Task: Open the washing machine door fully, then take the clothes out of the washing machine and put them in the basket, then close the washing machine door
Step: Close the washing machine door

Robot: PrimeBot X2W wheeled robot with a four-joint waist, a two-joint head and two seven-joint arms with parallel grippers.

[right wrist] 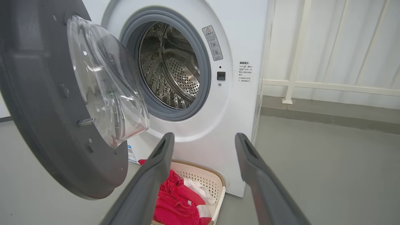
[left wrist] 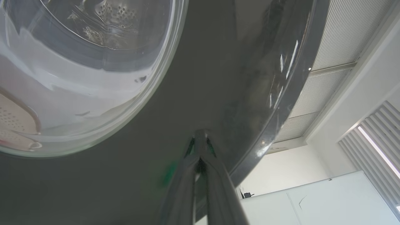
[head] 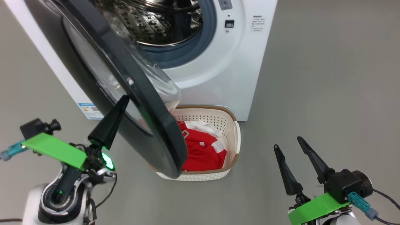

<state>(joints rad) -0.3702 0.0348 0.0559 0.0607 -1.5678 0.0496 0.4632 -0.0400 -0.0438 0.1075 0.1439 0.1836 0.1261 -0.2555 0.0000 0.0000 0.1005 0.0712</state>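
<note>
Grey bare floor [head: 312,93] runs under everything here. Nearest, at the lower right of the head view, the right gripper [head: 287,142] hangs with its fingers spread and nothing between them, well apart from the work, probably kept out of the door's swing. At the lower left, the left gripper [head: 123,100] has its two fingers pressed together into one point, and that tip touches the outer dark face of the washing machine door [head: 156,131]. It looks set to push rather than grasp, which suits the closing step. The door stands part open, slanting across the left of the frame. Just beyond its lower edge sits the basket [head: 233,137], close against the foot of the washing machine [head: 212,75], with the clothes [head: 200,153] piled red and white inside. The basket lies beneath the door's path; I cannot tell whether the rim clears it. Farther back, what shows of the steel drum [right wrist: 175,72] looks empty.
</note>
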